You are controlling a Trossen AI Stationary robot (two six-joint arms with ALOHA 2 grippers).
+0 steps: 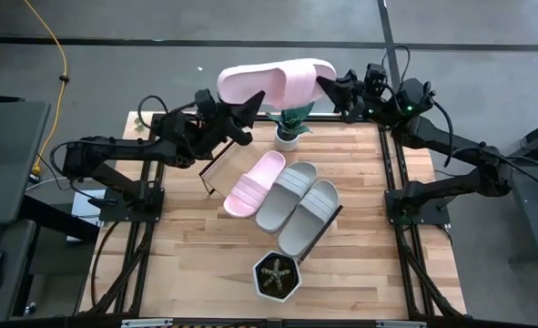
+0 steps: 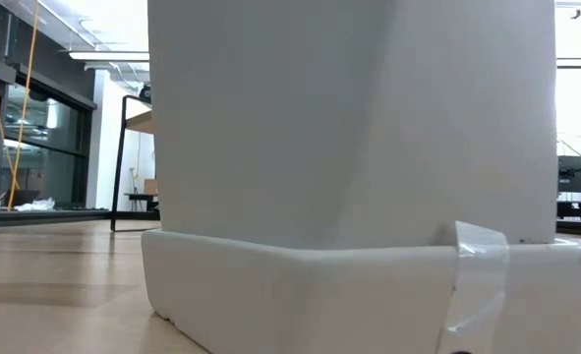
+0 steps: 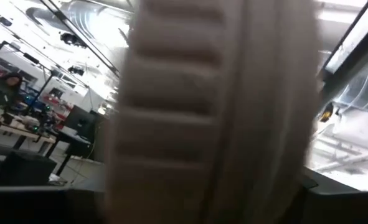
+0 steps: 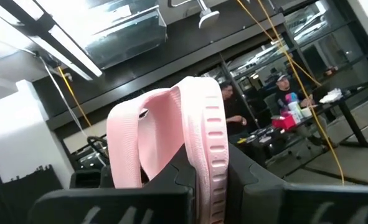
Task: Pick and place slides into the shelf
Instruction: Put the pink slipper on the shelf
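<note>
We see a pink slide (image 1: 273,82) of matt, foam-like plastic with a ribbed strap and ridged sole edge. The grey slides (image 1: 298,205) have the same dull, ribbed finish. The table (image 1: 196,264) is pale butcher-block wood, smooth with a soft sheen. The arms look like matt black plastic and metal. The white pot (image 2: 349,147) is smooth and matt, with glossy clear tape (image 2: 477,275).

Left end effector (image 1: 250,111) part open, right end effector (image 1: 328,89) clamped, both raised.
</note>
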